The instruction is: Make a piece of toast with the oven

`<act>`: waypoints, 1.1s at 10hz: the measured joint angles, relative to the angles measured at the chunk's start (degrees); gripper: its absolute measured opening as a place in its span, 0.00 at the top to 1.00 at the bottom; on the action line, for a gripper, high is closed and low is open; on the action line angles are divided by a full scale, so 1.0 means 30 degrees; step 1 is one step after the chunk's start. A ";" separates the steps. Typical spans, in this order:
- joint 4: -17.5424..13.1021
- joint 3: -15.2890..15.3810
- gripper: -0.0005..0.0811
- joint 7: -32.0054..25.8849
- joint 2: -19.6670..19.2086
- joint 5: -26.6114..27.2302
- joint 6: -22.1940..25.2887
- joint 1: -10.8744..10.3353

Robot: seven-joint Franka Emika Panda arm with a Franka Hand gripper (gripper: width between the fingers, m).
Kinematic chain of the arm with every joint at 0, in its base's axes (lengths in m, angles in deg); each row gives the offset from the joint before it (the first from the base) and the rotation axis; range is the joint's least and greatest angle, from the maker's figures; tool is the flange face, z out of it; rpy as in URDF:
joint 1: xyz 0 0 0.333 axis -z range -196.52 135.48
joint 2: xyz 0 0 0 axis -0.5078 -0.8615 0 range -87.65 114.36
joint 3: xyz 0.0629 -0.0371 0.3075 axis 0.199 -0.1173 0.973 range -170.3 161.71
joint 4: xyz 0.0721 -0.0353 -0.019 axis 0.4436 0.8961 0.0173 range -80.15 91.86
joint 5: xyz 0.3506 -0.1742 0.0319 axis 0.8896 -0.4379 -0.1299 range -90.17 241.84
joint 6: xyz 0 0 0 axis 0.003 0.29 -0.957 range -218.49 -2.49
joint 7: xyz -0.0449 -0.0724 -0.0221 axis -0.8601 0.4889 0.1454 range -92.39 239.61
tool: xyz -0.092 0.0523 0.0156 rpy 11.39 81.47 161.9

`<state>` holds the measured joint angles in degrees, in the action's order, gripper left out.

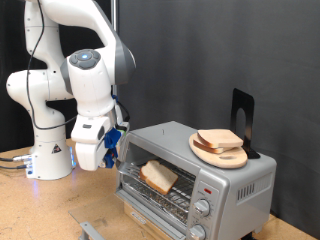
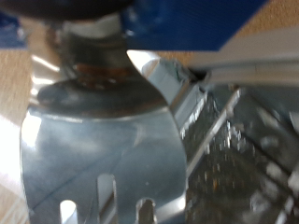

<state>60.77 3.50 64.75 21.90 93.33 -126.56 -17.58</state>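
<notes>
The silver oven (image 1: 222,172) stands at the exterior view's lower right with its front open. The piece of toast (image 1: 158,177), pale with a brown crust, lies tilted on the wire rack inside. My gripper (image 1: 107,150) hangs just off the oven's open front, on the exterior view's left, a little above the rack. In the wrist view a shiny slotted metal spatula (image 2: 98,140) fills most of the picture; its neck runs up into the gripper, which is about half open. Part of the oven's inside (image 2: 238,140) shows beside the blade.
A wooden plate (image 1: 222,155) with a pair of stacked bread slices (image 1: 219,140) rests on the oven's top, and a black stand (image 1: 243,110) rises behind it. Round knobs (image 1: 203,209) sit on the oven's front at the right. The robot's white base (image 1: 48,150) is at the left.
</notes>
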 joint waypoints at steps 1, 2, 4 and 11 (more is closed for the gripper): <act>0.0232 -0.0075 0.51 -0.0042 0.0014 -0.0232 0.0080 0.0066; 0.0435 -0.0130 0.51 -0.0102 0.0037 -0.0282 0.0108 0.0135; 0.0525 -0.0171 0.51 -0.0074 0.0040 -0.0063 0.0064 0.0161; 0.0394 0.0489 0.51 0.0610 0.0020 0.0658 -0.0518 0.0024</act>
<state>61.96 4.96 66.58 21.96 95.30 -128.12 -17.51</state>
